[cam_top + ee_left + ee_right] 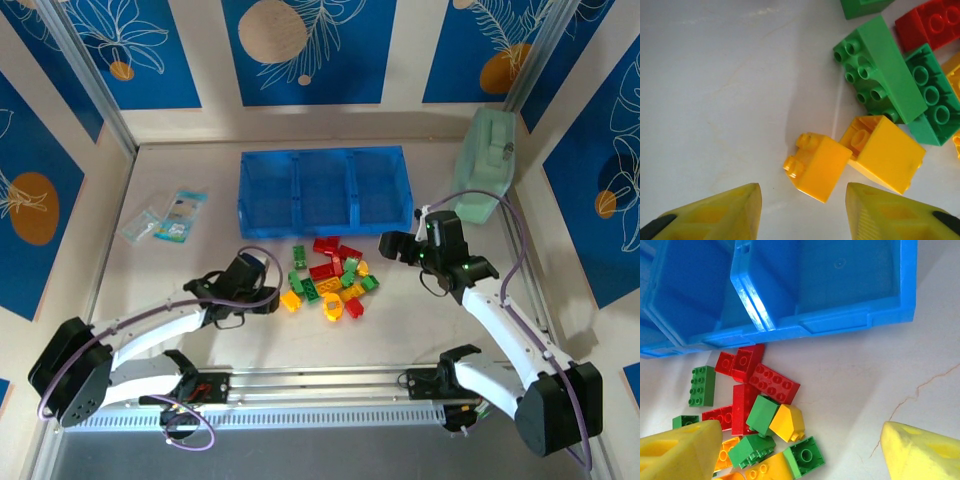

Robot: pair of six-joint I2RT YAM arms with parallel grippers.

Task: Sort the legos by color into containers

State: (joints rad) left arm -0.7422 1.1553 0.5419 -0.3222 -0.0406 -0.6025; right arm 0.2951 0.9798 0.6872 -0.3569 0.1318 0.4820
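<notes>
Left pincer point(802, 194) jaws apart, gripping nothing. A small yellow plastic lego brick point(817, 167) lies tilted just ahead of its tips and touches a second yellow brick point(885, 152) on the right-hand tip's side. Risk: squeezing could clip both, or the skewed brick twists out. Right pincer point(801, 426) wide open, empty, just right of the pile, with the translucent blue plastic three-compartment tray point(850, 322) just ahead. Rough counts, as the bricks overlap: about six red, five green, five yellow-orange; one tray, three compartments.
</notes>
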